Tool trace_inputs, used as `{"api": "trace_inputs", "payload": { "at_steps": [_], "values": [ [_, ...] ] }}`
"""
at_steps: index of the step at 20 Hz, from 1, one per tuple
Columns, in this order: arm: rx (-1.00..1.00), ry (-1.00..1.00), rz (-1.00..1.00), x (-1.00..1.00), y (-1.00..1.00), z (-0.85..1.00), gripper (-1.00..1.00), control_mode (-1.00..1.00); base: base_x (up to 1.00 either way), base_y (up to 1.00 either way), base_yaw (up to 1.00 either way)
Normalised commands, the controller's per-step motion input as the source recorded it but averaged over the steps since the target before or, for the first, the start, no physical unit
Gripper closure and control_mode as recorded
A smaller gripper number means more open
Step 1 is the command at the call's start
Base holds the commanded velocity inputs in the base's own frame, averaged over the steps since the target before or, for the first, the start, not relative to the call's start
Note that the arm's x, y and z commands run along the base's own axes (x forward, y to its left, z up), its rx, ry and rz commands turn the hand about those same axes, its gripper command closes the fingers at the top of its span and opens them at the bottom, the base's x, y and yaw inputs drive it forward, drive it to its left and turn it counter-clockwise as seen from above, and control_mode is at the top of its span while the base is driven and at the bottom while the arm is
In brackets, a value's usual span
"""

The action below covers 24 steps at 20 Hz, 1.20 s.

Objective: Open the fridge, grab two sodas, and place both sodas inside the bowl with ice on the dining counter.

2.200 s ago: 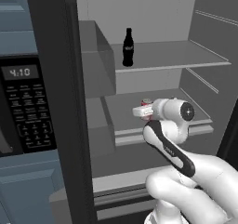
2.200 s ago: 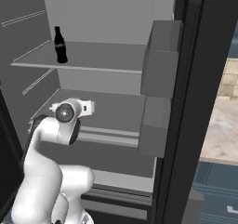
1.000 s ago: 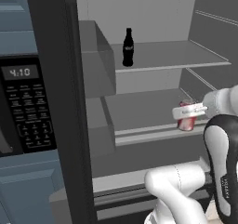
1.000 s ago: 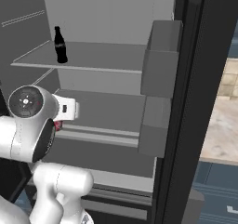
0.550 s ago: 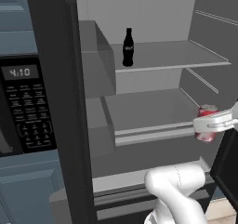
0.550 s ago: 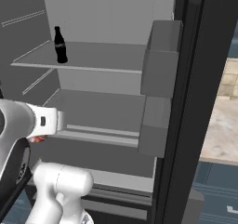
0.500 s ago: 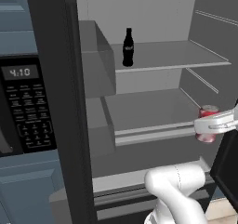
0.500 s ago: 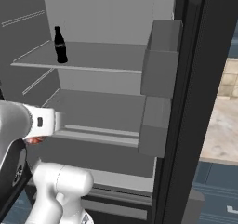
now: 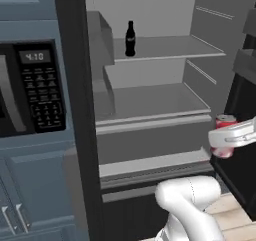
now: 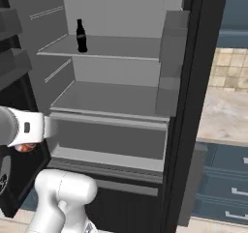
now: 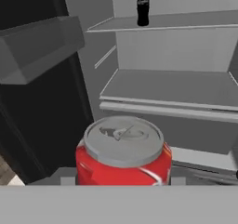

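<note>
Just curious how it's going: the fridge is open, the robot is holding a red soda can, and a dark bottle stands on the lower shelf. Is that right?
Almost. The dark bottle stands on the upper shelf, as the left base view shows. The fridge is open, and the gripper holds the red soda can.

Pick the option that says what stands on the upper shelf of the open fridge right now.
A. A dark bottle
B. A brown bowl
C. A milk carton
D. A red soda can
A. A dark bottle stands alone on the upper shelf of the fridge; the red soda can is out in front of the fridge, in the hand.
</note>
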Motion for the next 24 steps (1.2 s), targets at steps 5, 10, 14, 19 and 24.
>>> {"api": "trace_inputs", "payload": {
  "at_steps": [5, 10, 14, 19, 24],
  "values": [
    [0.00, 0.00, 0.00, 0.00, 0.00, 0.00, 1.00, 1.00, -1.00, 0.16, -0.01],
    [0.00, 0.00, 0.00, 0.00, 0.00, 0.00, 1.00, 1.00, -1.00, 0.22, -0.09],
    [0.00, 0.00, 0.00, 0.00, 0.00, 0.00, 1.00, 1.00, -1.00, 0.20, -0.18],
    [0.00, 0.00, 0.00, 0.00, 0.00, 0.00, 1.00, 1.00, -1.00, 0.20, -0.22],
    [0.00, 0.00, 0.00, 0.00, 0.00, 0.00, 1.00, 1.00, -1.00, 0.20, -0.26]
  ]
}}
